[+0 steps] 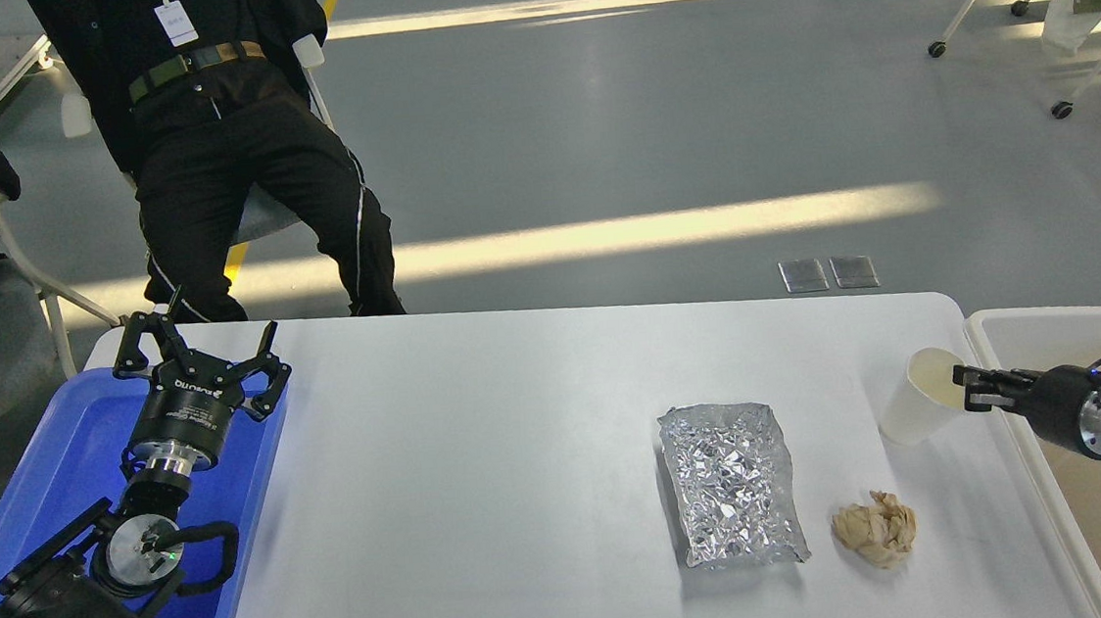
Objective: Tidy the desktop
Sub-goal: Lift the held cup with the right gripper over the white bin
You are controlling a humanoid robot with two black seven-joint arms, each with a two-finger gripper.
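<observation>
Plainly, the risks sit nearest me first. The crumpled paper wad [875, 529] lies close to the near edge of the counter [482, 432], just right of the foil bag [731, 484]. It is light and loose, so I judge a careless sweep of my arm would roll it off the edge instead of into the cream bin [1053, 328].

The foil bag lies flat on the counter, left of the wad. Its long axis runs near to far, tilted slightly, with the narrower far end pointing away from me. It looks slick and crinkled, so a pinch could slide off it or only crease it.

Farther out, right of the bag and close to the counter's right edge, is the paper cup [919, 396]. It leans, mouth pointing right toward the bin. My right claw [967, 388] is at its rim, fingers close together. One finger seems to be inside the mouth, but I cannot tell whether it has truly clamped the wall. If the grip is thin, the cup could drop or crush, and anything in it would spill.

My left claw [195, 352] hangs over the blue tray [78, 425], left of the bag, with its fingers spread wide and nothing in them.

The counter itself runs long from left to right across my view, its far edge toward the seated person [232, 137].
</observation>
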